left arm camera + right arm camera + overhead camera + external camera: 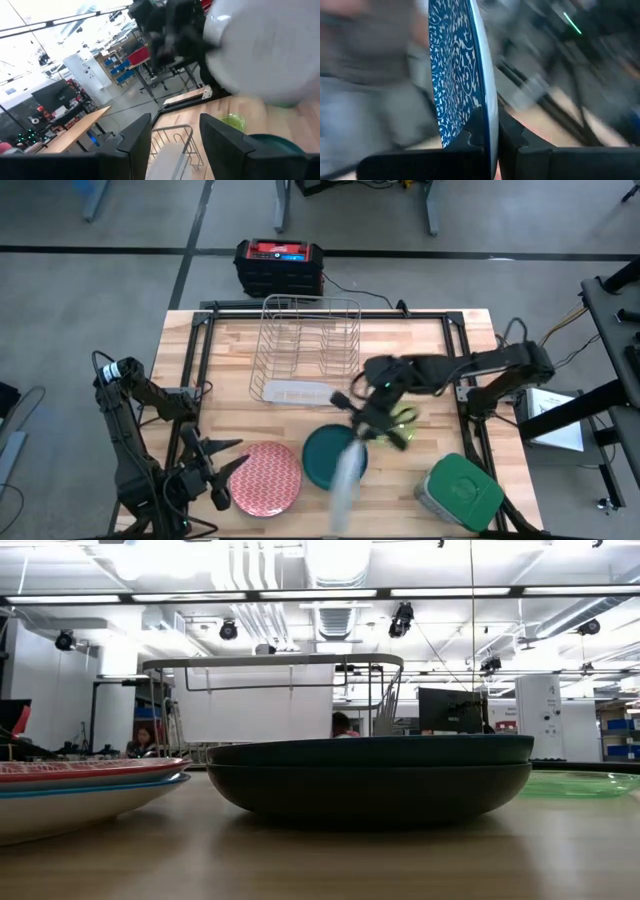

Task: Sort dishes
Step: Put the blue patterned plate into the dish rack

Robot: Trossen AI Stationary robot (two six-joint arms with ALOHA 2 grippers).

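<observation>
- Your left gripper point(228, 470) sits at the near left of the worktop point(240, 360), its fingers point(135, 142) spread apart with nothing between them, just left of the red-patterned plate.
- The red-patterned plate point(265, 479) lies flat at the near edge; in the low view it tops a stack with a light blue plate point(95, 786) and a white plate point(60, 810) under it.
- The silver wire rack point(305, 345) stands at the far middle of the worktop, with a pale flat piece point(295, 392) lying along its near side.
- The dark green plate point(322, 455) rests flat just right of the red one; the low view shows two dark plates stacked there.
- Your right gripper point(362, 432) is over the dark green plate's right side, fingers point(512, 142) clamped on the rim of the blue-patterned plate point(457, 70), which it holds up on edge, blurred in the high view.
- The neon-green dish point(405, 418) lies just right of that gripper.
- The grey container with a green lid point(460, 492) sits at the near right.
</observation>
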